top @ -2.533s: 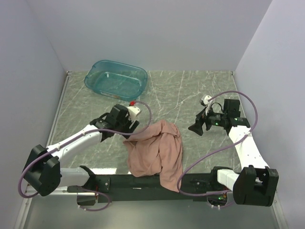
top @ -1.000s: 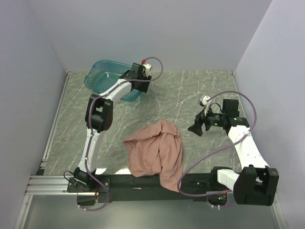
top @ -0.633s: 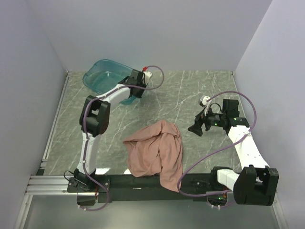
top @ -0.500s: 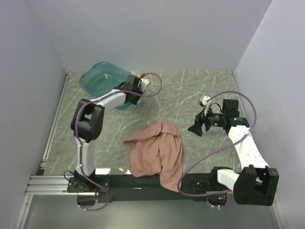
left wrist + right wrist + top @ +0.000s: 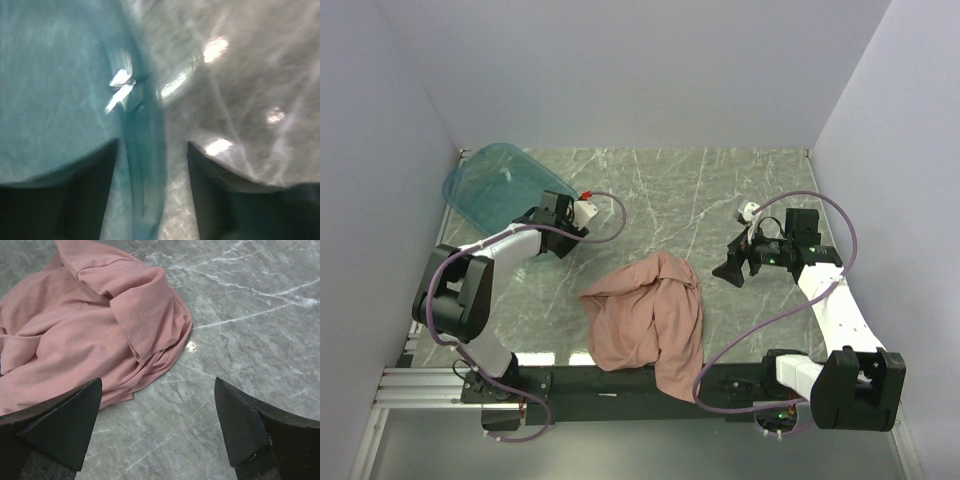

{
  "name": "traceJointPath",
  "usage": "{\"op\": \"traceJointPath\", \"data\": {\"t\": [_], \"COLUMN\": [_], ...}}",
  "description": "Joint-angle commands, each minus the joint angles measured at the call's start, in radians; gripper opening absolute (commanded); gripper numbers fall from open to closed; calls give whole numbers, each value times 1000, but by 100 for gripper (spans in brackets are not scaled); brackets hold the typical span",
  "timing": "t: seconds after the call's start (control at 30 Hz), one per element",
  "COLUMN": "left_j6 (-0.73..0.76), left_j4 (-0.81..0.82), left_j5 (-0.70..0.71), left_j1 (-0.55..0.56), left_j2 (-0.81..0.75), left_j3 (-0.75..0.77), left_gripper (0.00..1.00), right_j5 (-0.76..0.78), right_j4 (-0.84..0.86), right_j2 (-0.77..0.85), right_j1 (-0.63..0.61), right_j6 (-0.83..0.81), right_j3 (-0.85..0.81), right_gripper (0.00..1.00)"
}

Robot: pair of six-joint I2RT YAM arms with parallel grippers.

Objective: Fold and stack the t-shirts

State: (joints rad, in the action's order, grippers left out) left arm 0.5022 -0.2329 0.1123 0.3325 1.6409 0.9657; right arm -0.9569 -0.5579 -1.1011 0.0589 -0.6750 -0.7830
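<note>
At the left end effector (image 5: 538, 218), between its 2 fingers: the rim of the translucent teal bin (image 5: 490, 185), with 1 finger on the inner side of the wall and 1 on the outer side. Not clenched on that rim, only standing around it. Just beyond the fingers, the bin tilted up on 1 side above the desk (image 5: 700, 190).

At the right end effector (image 5: 732, 268): released, 2 fingers spread wide, nothing between them, hovering above bare desk. Ahead of it and to its left, near but not touching: the dusty-pink t-shirt (image 5: 645, 320), crumpled in 1 loose heap, with 1 hemmed sleeve on top, turned toward the fingers. Well apart from the left end effector, behind it, toward the arm bases. Nearest part of the cloth draped over the black rail (image 5: 580, 385) at the front of the desk.
</note>
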Motion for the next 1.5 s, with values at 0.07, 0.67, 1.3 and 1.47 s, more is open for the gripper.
{"op": "traceJointPath", "data": {"t": [0.07,0.67,1.3,1.47], "left_j6": [7,-1242,-1324,-1288], "left_j4": [63,-447,-600,-602], "left_j5": [14,-82,12,4], "left_j1": [-24,-251,-254,-254], "left_j2": [-59,429,732,761], "left_j3": [11,978,1271,1265], "left_gripper": [76,51,90,62], "right_j5": [-19,-10,-2,-2], "right_j4": [-2,3,4,4], "right_j2": [29,29,24,26], "right_j1": [-8,-10,-10,-10], "right_j6": [-15,-11,-9,-9], "right_j3": [-25,-22,-24,-24], "right_gripper": [99,99,99,99]}}
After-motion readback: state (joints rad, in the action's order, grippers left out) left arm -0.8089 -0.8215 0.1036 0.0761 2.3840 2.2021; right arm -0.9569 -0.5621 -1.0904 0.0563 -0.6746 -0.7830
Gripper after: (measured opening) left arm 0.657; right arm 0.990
